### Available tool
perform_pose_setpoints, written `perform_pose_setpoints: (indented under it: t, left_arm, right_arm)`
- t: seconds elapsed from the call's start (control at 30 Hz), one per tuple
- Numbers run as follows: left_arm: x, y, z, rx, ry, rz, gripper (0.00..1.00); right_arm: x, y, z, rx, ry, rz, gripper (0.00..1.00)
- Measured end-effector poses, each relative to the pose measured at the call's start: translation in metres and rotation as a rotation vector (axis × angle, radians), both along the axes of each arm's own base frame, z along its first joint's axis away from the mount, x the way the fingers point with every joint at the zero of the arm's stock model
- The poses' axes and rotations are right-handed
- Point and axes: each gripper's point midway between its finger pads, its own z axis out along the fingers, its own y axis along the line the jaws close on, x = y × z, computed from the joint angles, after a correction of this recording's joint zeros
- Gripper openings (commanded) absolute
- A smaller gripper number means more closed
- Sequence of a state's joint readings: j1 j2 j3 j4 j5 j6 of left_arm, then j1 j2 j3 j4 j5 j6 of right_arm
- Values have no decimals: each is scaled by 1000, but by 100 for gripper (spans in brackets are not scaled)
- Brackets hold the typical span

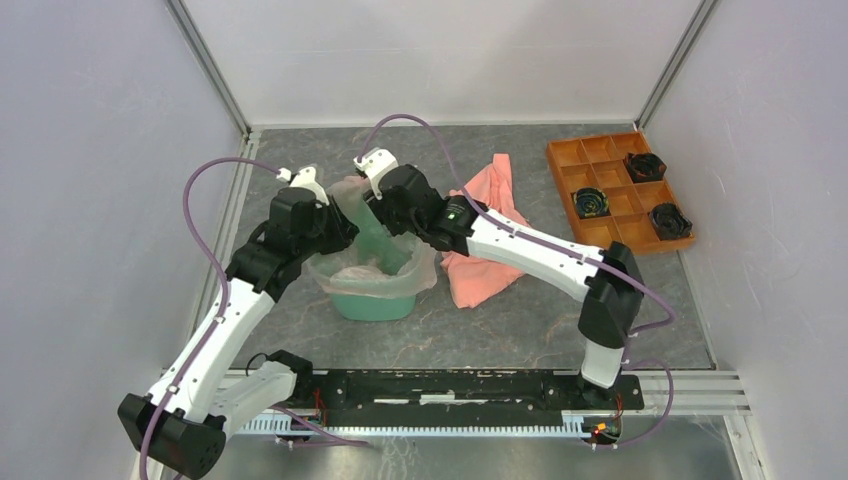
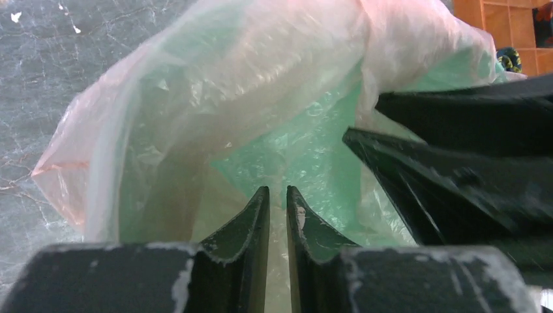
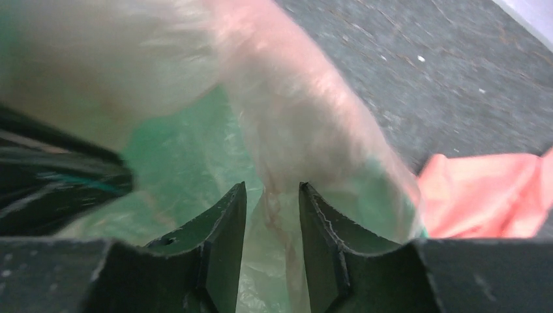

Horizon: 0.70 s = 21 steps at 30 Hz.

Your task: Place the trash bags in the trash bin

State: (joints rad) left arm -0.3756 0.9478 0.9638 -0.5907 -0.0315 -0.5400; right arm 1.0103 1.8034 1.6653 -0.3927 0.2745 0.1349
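Trash bag [image 1: 335, 268] sits in and over trash bin [image 1: 375, 303] on tabletop [image 1: 510, 335]; cloth [image 1: 482, 265] just right of bin; tray [image 1: 600, 150] far right.

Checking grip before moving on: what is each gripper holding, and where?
The right gripper holds nothing; the left may pinch the thin pink trash bag near its open edge, left gripper and right gripper on opposite sides.

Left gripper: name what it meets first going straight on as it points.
The trash bag film, right at the tips of the left gripper; the green trash bin shows through behind it, depth unclear.
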Motion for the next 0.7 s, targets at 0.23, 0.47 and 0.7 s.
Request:
perform_pose_setpoints:
  t: [0.23,0.47,0.7]
  left_arm:
    - [-7,11,-11,42,37,36,26]
    - [-20,17,-5,68,44,17,41]
    - [-17,0,53,-24,-80,-53,51]
  right_arm:
    - [11,-11,-20,-79,-2,-58,42]
    - [0,-2,-15,-71,15,1,48]
    - [-16,-2,33,31,-2,70,59]
